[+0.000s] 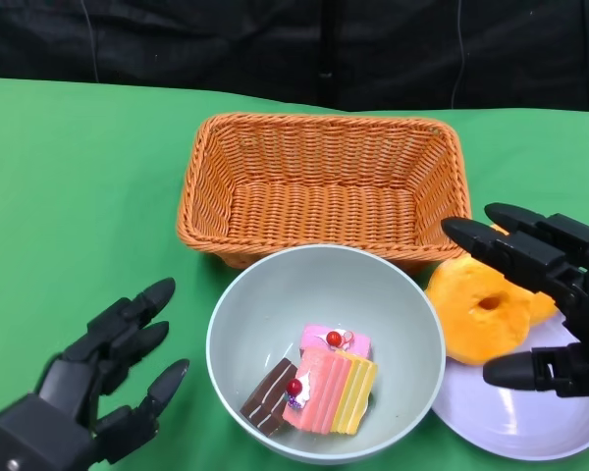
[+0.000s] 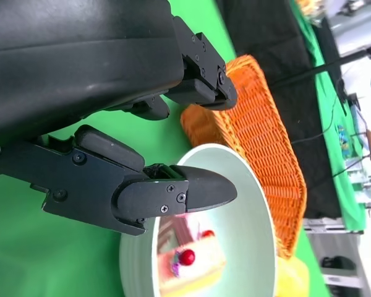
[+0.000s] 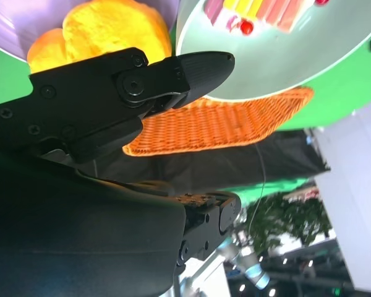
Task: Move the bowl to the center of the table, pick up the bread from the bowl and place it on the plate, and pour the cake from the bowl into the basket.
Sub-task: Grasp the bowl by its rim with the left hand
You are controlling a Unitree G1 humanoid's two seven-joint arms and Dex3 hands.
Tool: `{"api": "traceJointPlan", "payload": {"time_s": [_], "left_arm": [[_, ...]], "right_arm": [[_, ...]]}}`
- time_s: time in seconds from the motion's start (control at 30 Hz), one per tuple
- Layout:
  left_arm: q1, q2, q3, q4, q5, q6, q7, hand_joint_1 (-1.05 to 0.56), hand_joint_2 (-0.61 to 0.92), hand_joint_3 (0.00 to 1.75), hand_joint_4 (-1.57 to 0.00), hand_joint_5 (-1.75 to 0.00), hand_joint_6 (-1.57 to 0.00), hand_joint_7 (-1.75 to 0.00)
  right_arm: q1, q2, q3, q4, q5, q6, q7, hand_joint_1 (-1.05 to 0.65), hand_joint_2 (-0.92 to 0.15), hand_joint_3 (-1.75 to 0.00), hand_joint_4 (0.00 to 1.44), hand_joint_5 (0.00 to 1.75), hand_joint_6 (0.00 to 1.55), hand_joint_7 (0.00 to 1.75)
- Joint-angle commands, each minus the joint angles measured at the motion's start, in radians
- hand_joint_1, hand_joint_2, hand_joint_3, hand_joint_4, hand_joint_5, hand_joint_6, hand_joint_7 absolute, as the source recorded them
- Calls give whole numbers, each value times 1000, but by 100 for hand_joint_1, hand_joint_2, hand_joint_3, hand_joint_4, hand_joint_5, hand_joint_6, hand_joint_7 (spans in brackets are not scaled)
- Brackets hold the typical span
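Bowl: I see the pale green bowl (image 1: pixel 326 353) near the table's middle, its far rim right against the front of the orange wicker basket (image 1: pixel 324 186).
Cake: three pieces inside the bowl, a pink one (image 1: pixel 335 342), a chocolate slice (image 1: pixel 269 395) and a pink-and-yellow striped slice (image 1: pixel 330 391) with a red cherry.
Bread: the yellow ring-shaped bread (image 1: pixel 481 308) sits on the light purple plate (image 1: pixel 520 412), just right of the bowl.
Right hand: my right hand (image 1: pixel 555 294) hovers over bread and plate, fingers spread, holding nothing.
Left hand: my left hand (image 1: pixel 98 388) is left of the bowl, fingers apart, empty, not touching the rim.
Table: green cloth (image 1: pixel 79 196).
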Motion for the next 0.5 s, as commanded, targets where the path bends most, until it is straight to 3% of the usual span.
{"api": "traceJointPlan", "payload": {"time_s": [0.03, 0.2, 0.23, 0.27, 0.37, 0.5], "left_arm": [[28, 46, -4, -44, 88, -35, 24, -64, 92, 43, -29, -34, -42, -2], [33, 49, -5, -51, 110, -38, 28, -63, 92, 42, -28, -34, -42, -2], [38, 87, -5, -81, 201, -78, 50, -63, 92, 42, -28, -35, -42, -2], [39, 127, -3, -103, 292, -124, 73, -56, 92, 34, -29, -36, -42, -1], [27, 199, -1, -120, 435, -207, 107, -50, 92, 26, -29, -38, -43, -2], [-3, 270, 4, -86, 490, -322, 135, -50, 92, 21, -30, -40, -46, -3]], "right_arm": [[-14, 22, -5, 42, -21, -24, -61, -50, -92, -22, 34, 16, 33, 9], [-17, 26, -4, 56, -29, -34, -79, -50, -92, -23, 35, 17, 35, 9], [-18, 48, -13, 105, 29, -83, -105, -50, -92, -23, 35, 17, 35, 8], [-18, 70, -22, 154, 88, -132, -126, -40, -92, -19, 55, 27, 52, 15], [-13, 116, -36, 234, 216, -205, -143, -33, -92, -16, 79, 40, 73, 20], [18, 166, -41, 262, 335, -252, -131, -29, -92, -16, 96, 48, 89, 23]]}}
